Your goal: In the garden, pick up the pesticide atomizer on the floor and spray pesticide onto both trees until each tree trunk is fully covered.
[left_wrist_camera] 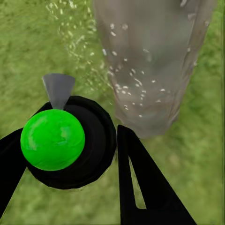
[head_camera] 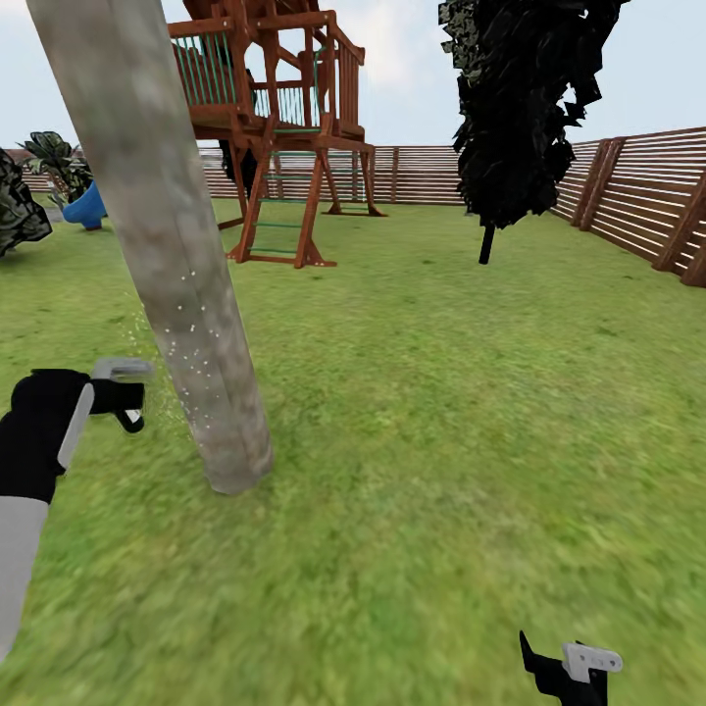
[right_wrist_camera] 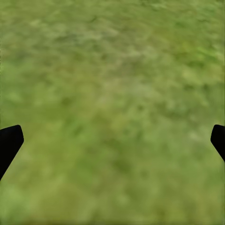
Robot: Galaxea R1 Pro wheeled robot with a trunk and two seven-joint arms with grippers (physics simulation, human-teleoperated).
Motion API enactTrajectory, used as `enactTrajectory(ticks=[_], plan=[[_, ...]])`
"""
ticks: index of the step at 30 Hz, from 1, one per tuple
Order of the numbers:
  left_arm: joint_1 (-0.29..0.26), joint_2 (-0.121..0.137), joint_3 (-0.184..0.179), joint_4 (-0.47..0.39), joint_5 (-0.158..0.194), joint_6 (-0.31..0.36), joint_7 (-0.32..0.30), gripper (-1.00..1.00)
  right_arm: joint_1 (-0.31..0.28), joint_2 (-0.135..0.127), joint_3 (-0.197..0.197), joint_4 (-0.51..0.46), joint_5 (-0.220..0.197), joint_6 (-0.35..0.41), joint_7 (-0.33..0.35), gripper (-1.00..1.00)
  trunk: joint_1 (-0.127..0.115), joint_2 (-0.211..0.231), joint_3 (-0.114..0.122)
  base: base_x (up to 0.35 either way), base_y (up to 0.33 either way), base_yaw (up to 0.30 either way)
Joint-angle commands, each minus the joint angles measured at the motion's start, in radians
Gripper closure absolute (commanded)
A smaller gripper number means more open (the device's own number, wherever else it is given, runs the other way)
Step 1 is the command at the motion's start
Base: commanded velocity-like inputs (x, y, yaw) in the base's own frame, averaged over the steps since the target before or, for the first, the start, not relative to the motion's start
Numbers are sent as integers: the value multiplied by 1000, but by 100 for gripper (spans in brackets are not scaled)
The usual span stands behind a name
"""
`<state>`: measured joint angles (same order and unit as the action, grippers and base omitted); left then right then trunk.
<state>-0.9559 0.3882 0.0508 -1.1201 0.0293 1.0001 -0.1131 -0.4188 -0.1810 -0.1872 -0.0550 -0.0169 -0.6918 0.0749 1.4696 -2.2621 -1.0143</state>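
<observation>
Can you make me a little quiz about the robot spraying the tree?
1. True or false: white spray droplets speckle the thick mottled grey-brown tree trunk.
2. Which claw holds the black atomizer with the bright green round top? A left B right
3. Fill in: the right claw hangs open over green ____.

Key: 1 true. 2 A, the left claw. 3 grass.

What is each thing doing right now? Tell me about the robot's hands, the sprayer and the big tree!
Left gripper: shut on the atomizer.
Atomizer: held, spraying white droplets at the trunk.
Tree trunk: leaning, speckled with droplets low down.
Right gripper: open, over bare grass.
</observation>
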Motion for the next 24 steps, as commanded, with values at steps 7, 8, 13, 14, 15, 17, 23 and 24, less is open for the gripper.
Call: enactTrajectory(ticks=[7, 8, 13, 14, 15, 17, 23, 24], plan=[[-13, -3, -10, 53, 1, -14, 5, 100, 0, 0, 0, 0, 0, 0, 0, -100, 0, 0, 0, 0, 0, 0], [-12, -3, -11, 79, 0, -16, 8, 100, 0, 0, 0, 0, 0, 0, 0, -100, 0, 0, 0, 0, 0, 0], [13, -5, -11, 116, 2, -20, 10, 100, 0, 0, 0, 0, 0, 0, 0, -100, 0, 0, 0, 80, 37, 0], [15, -5, -11, 117, 2, -20, 10, 100, 0, 1, 1, 0, 0, 0, 0, -100, 0, 0, 0, 278, 154, 0], [15, -5, -11, 117, 1, -20, 10, 100, 0, 1, 0, 0, 0, 0, 0, -100, 0, 0, 0, 290, 165, 0], [11, -5, -10, 117, 0, -18, 10, 100, 0, 1, 0, 0, 0, 0, 0, -100, 0, 0, 0, 299, 173, 0], [13, -5, -8, 99, -1, -21, 13, 100, 0, 1, 0, 0, 0, 0, 0, -100, 0, 0, 0, 139, 79, 0], [26, -5, -6, 110, -1, -34, 15, 100, 0, 0, 0, 0, 0, 0, 0, -100, 0, 0, 0, 4, 2, 0]])
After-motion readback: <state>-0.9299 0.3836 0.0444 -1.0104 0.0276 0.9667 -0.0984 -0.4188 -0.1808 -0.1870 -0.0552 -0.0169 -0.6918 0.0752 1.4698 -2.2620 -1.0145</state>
